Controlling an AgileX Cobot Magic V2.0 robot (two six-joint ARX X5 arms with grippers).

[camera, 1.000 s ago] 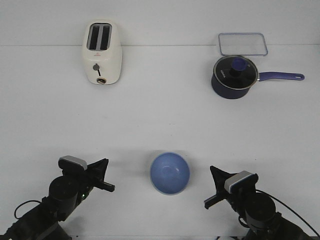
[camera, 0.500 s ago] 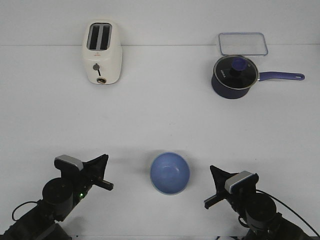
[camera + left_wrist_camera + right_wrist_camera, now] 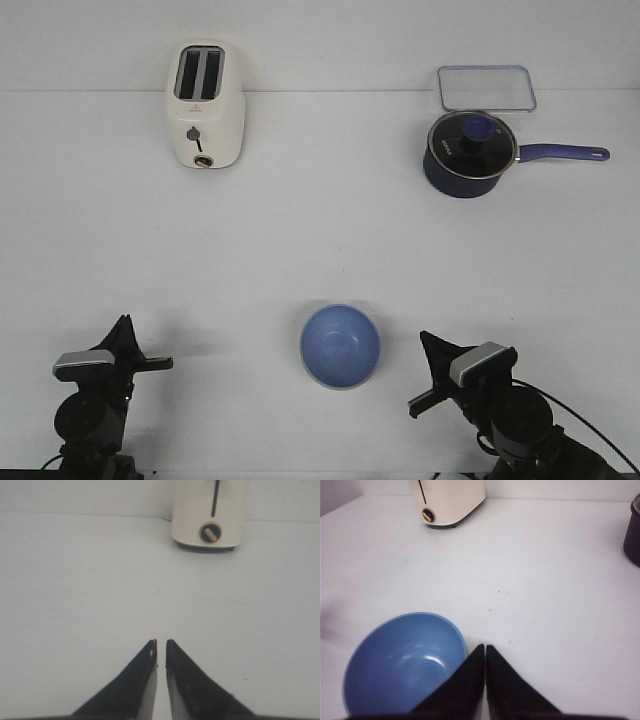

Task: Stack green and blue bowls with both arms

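Left arm: the black pointed left gripper [image 3: 150,362] sits low at the near left corner of the white table [image 3: 320,230], its jaws drawn together to a hairline gap and holding nothing, as the left wrist view confirms [image 3: 160,647]. It points toward the cream two-slot toaster [image 3: 204,105] at the far left.

Centre: the light periwinkle blue matte bowl [image 3: 340,346] stands upright on the near middle of the table, between the two grippers and touching neither. A thin pale rim shows just beneath its near edge in the front view; whether that is the sage green bowl nested underneath cannot be told. No separate green bowl is visible anywhere.

Right arm: the black pointed right gripper [image 3: 428,375] rests just beside the blue bowl, jaws closed and empty; the right wrist view shows its tips [image 3: 485,652] next to the bowl's rim [image 3: 405,660].

Far right: a dark blue lidded saucepan [image 3: 470,152] and a clear rectangular lid [image 3: 485,87], well apart from the work.

Assessment: the stack appears either complete or awaiting the green bowl. If a further pick is due, the jaws should open before approach, take the bowl by its rim wall, and lower it level and centred so the equal-sized bowls seat without tipping. If complete, both arms should clear the bowl without brushing it.
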